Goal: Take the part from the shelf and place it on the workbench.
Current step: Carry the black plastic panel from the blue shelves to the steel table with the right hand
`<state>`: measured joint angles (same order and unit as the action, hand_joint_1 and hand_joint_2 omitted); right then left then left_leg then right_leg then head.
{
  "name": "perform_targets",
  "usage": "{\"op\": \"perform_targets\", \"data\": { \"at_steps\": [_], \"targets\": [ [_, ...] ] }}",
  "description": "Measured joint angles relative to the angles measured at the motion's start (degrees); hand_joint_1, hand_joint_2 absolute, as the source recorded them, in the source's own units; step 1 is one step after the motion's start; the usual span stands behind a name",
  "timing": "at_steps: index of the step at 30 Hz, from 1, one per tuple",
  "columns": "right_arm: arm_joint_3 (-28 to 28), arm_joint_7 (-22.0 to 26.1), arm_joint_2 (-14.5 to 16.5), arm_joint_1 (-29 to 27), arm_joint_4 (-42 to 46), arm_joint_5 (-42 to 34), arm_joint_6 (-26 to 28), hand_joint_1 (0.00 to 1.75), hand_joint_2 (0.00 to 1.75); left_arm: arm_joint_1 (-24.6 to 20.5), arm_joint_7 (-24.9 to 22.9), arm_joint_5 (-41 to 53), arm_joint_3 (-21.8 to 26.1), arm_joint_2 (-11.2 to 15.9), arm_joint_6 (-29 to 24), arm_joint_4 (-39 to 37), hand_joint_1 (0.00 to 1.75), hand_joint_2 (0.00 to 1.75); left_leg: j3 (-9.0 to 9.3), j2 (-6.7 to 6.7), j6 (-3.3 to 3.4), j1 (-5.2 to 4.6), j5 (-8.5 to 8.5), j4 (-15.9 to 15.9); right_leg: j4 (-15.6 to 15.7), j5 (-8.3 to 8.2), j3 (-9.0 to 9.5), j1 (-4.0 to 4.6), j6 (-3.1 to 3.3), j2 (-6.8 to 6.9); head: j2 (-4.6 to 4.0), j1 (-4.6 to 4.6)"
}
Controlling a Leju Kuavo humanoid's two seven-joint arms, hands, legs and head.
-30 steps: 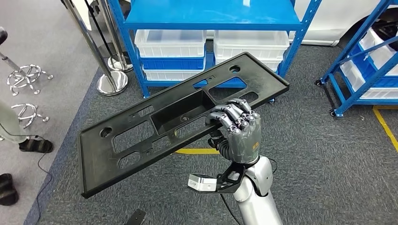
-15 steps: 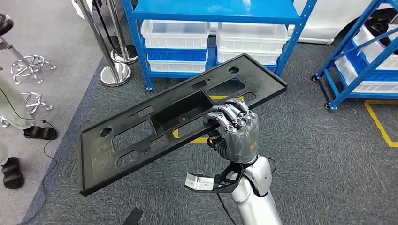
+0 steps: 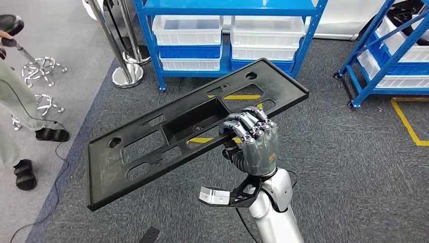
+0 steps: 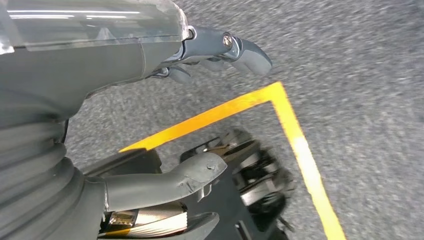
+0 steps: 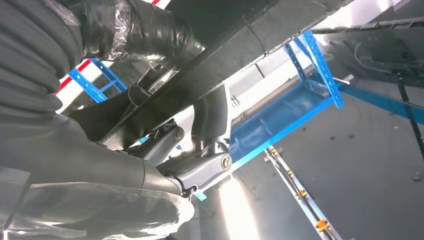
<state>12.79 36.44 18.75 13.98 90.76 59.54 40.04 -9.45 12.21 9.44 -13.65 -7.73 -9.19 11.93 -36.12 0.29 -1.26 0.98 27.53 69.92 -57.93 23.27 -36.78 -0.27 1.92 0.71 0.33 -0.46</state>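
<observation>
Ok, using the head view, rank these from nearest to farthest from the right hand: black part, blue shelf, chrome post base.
1. Black part: gripped in the right hand.
2. Blue shelf: straight ahead, beyond the part.
3. Chrome post base: far ahead on the left, beside the shelf.

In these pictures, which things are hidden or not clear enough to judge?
- Head view: the black part covers the right hand's thumb and palm side.
- Right wrist view: the part is cut off by the picture's edges.
- Left wrist view: the left hand holds nothing; the dark object beyond it is blurred.
- Head view: the person is cut off by the left edge.
- The workbench cannot be located.
</observation>
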Motion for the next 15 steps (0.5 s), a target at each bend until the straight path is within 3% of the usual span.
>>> {"op": "perform_targets", "data": {
  "at_steps": [2,4,6,7,9,11,12,13,15],
  "targets": [
    [0.0,0.01,0.01,0.0,0.05,-0.11,0.0,1.75,1.75,-0.14,0.34,0.08,0.03,0.06,0.07,0.02,0.0,1.75,5.82,-0.06,0.31,-0.12,0.93,-7.83,-0.72,-0.97,-1.71,0.03,-0.61,-0.05,0.0,0.0],
    [0.0,0.16,0.01,-0.01,0.07,-0.31,0.0,1.75,1.75,-0.18,1.34,0.12,0.09,0.08,0.25,0.04,0.0,1.75,8.36,-0.13,1.13,-0.5,2.85,-12.45,-0.99,-1.84,-2.41,0.05,-1.37,-0.02,0.0,0.02],
    [0.0,0.46,-0.01,-0.01,-0.06,-0.51,0.0,1.75,1.75,0.03,2.21,0.2,0.21,0.05,0.37,0.04,0.0,1.75,7.98,-0.04,2.22,-0.55,2.37,-13.04,-0.98,-2.45,-2.53,-0.11,-2.14,0.0,0.0,0.03],
    [0.0,0.56,-0.02,-0.01,-0.15,-0.57,0.0,1.75,1.75,0.12,2.42,0.25,0.27,0.04,0.38,0.04,0.0,1.75,7.8,0.05,2.72,-0.52,1.85,-13.15,-1.62,-1.83,-2.85,-0.22,-2.43,-0.08,0.0,0.03],
    [0.02,0.42,-0.09,0.0,-0.42,-0.61,0.0,1.75,1.75,0.15,2.75,0.37,0.35,-0.01,0.45,0.04,0.0,1.75,7.07,0.26,3.55,-0.44,0.76,-13.31,-6.25,1.95,-4.7,-0.43,-2.75,-0.35,0.0,0.04],
    [0.1,-0.01,-0.22,-0.12,-0.82,-0.59,0.0,1.75,1.75,0.21,3.02,0.51,0.39,-0.02,0.62,0.04,0.0,1.75,5.98,0.27,3.89,-0.55,-0.13,-13.25,-13.53,6.5,-7.09,-0.47,-2.96,-0.49,0.0,0.04],
    [0.2,-0.22,-0.31,-0.26,-1.06,-0.47,0.0,1.75,1.75,0.29,3.1,0.63,0.42,-0.02,0.72,0.04,0.0,1.75,5.45,0.27,3.87,-0.6,-0.52,-13.19,-15.72,7.48,-7.43,-0.48,-3.01,-0.5,0.0,0.04],
    [0.31,-0.41,-0.38,-0.4,-1.3,-0.25,0.0,1.75,1.75,0.37,3.17,0.75,0.43,-0.01,0.78,0.04,0.0,1.75,4.95,0.27,3.81,-0.63,-0.85,-13.1,-16.07,7.5,-6.79,-0.48,-2.99,-0.5,0.0,0.04],
    [0.67,-1.16,-0.5,-0.55,-1.68,0.23,0.0,1.75,1.75,0.45,3.38,1.0,0.45,-0.03,0.9,0.04,0.0,1.75,4.25,0.26,3.59,-0.65,-1.27,-12.82,-10.81,5.33,-2.47,-0.47,-2.69,-0.49,0.0,0.04]
  ]
}}
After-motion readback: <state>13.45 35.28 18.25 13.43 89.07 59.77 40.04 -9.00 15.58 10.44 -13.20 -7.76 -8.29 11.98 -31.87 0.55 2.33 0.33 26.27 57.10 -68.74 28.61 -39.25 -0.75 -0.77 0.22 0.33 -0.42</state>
